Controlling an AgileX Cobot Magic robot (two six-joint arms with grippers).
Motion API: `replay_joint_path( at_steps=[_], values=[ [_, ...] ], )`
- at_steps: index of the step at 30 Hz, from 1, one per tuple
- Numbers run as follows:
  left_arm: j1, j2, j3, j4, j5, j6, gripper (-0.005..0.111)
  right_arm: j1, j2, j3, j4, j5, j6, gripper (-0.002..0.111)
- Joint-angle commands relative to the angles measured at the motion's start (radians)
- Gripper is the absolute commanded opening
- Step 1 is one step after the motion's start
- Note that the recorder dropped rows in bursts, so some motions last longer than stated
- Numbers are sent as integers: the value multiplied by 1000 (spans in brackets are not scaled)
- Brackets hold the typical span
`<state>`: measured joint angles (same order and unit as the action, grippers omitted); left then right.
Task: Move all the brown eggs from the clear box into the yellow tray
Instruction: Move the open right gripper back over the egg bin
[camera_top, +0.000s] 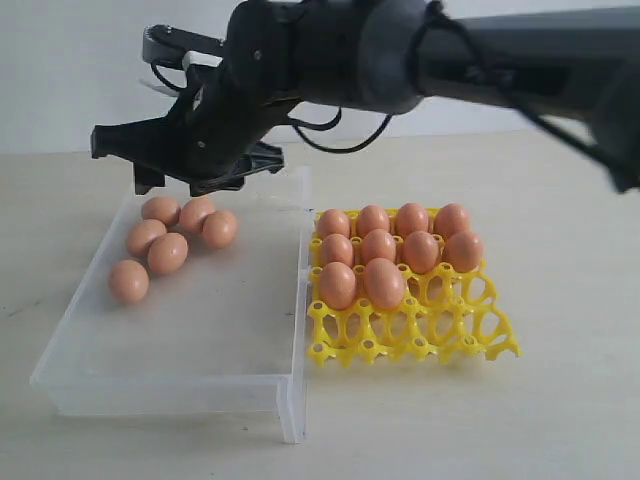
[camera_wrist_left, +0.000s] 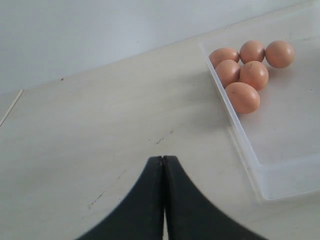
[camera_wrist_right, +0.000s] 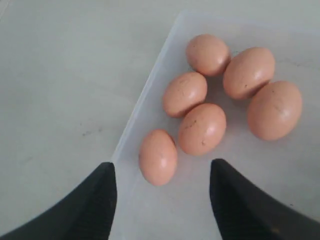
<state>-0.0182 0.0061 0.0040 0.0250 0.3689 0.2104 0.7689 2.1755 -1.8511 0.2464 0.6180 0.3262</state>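
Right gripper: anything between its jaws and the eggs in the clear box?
Nothing: in the right wrist view the open right gripper hangs above the six brown eggs in the clear box, only air between.

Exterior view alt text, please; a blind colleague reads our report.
An open claw hovers above six eggs clustered in the far left corner of a clear box. To its right, a yellow tray holds ten eggs, its front mostly empty.
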Motion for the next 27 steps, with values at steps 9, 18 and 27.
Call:
replay_joint_path(
  at_steps=[9,18,27],
  values=[
    [-2,-6,-4,0,-6,-5,0,-8,357,-404,-137,175,427,55],
    [-2,-6,-4,0,-6,-5,0,-13,411,-404,-98,65,425,55],
    [-2,-6,-4,0,-6,-5,0,-13,472,-480,-74,40,425,54]
  ],
)
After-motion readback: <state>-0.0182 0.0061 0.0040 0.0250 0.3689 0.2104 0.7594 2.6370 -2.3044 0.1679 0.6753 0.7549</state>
